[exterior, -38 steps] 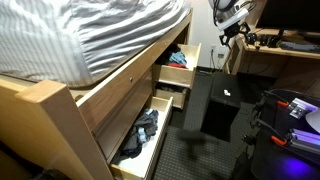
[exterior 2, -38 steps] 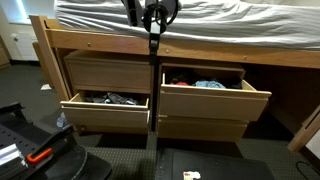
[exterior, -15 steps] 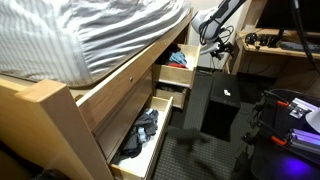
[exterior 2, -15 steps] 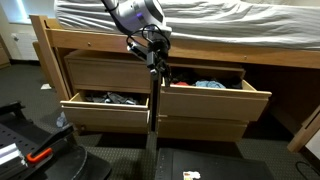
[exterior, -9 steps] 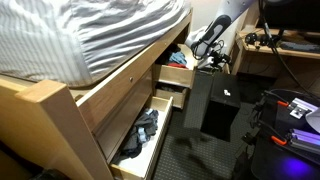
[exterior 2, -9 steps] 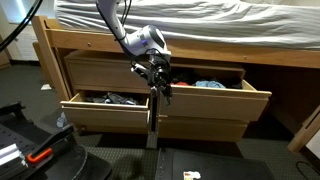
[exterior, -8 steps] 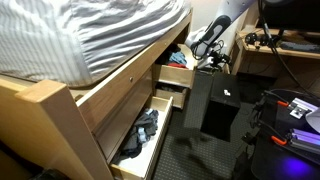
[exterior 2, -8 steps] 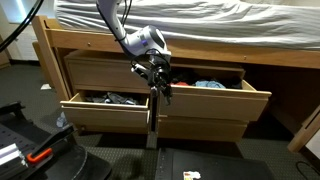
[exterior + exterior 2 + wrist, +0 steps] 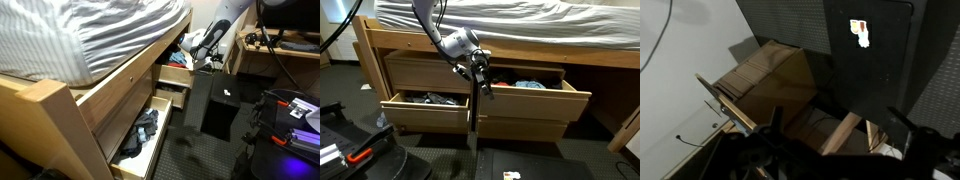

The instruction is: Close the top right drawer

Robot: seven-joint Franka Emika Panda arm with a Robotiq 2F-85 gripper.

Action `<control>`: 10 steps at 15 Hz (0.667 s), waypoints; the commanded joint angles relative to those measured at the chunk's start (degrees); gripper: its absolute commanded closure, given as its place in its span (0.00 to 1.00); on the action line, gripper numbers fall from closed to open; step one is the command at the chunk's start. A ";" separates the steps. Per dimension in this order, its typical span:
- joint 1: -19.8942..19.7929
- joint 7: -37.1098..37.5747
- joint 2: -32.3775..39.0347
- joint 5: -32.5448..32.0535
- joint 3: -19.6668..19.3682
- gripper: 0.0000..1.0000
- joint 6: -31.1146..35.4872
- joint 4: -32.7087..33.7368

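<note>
The top right drawer (image 9: 535,102) is a short light-wood box with a plain flat front, pulled open under the bed, with blue and red cloth (image 9: 527,84) inside. It also shows from the side in an exterior view (image 9: 177,74). My gripper (image 9: 481,77) hangs at the level of the top drawers, just off the open drawer's left front corner, not touching it. It also shows beside the drawer's outer end (image 9: 203,50). In the wrist view the two dark fingers stand wide apart with nothing between them (image 9: 840,135).
A longer light-wood drawer (image 9: 424,112) with dark grey clothes stands open lower down (image 9: 140,135). A black cabinet (image 9: 212,105) stands on the floor close to the drawers. A dark vertical gap separates the drawer units under the bed. A wooden piece of furniture with drawers shows in the wrist view.
My gripper has come down from mattress height to the level of the top drawers, beside the open top right drawer. The drawers have not moved.
</note>
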 commanded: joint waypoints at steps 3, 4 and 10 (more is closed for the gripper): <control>-0.93 -7.72 2.18 -1.03 -1.18 0.00 6.03 1.13; -1.53 -10.29 2.62 -0.94 -1.27 0.00 6.12 1.65; -5.08 -12.74 1.91 4.10 0.30 0.00 11.12 0.13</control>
